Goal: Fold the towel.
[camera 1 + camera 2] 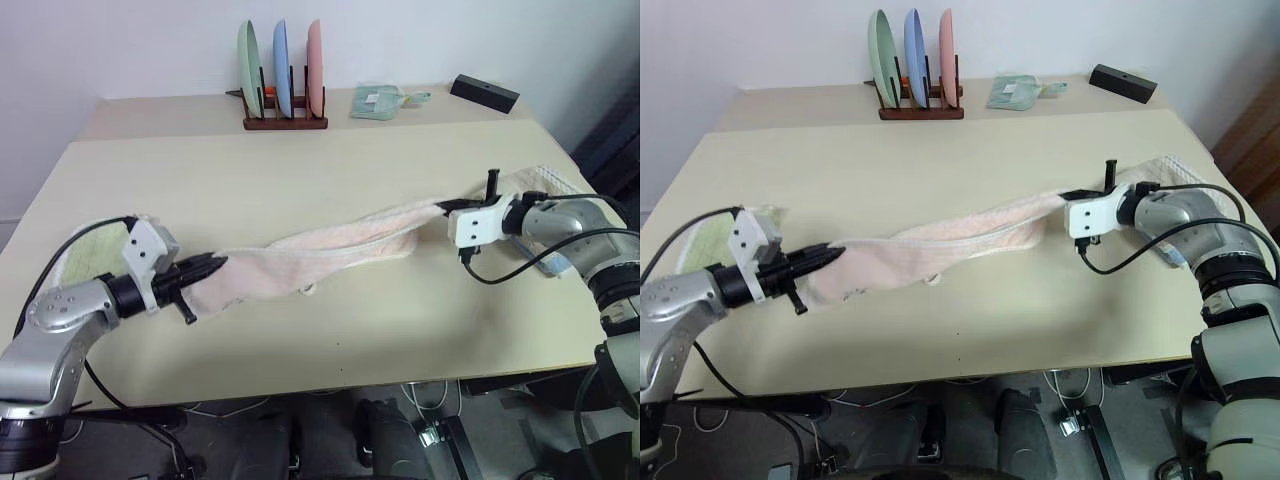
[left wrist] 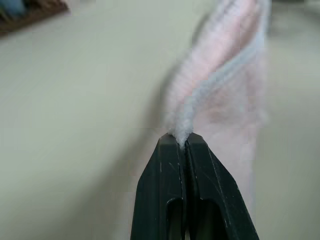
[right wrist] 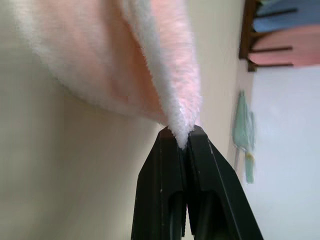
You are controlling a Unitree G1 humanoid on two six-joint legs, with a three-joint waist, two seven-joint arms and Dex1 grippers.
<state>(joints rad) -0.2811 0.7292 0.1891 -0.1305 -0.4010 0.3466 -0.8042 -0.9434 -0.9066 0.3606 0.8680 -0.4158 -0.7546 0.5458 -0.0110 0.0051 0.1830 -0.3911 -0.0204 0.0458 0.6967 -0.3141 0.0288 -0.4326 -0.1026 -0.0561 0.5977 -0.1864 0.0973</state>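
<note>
Fluffy pink terry towel (image 1: 330, 250) sagging, ropelike; both ends pinched.

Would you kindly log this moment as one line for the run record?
task: fold towel | towel: stretched between both grippers over table | left gripper: shut on towel | right gripper: shut on towel | fold: not yet made

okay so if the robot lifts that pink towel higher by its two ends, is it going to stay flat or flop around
Likely flop: the towel already sags and twists into a rope between the left gripper and right gripper. It probably won't slip easily, since its fuzzy terry edge is pinched between shut fingers. It looks light.
</note>
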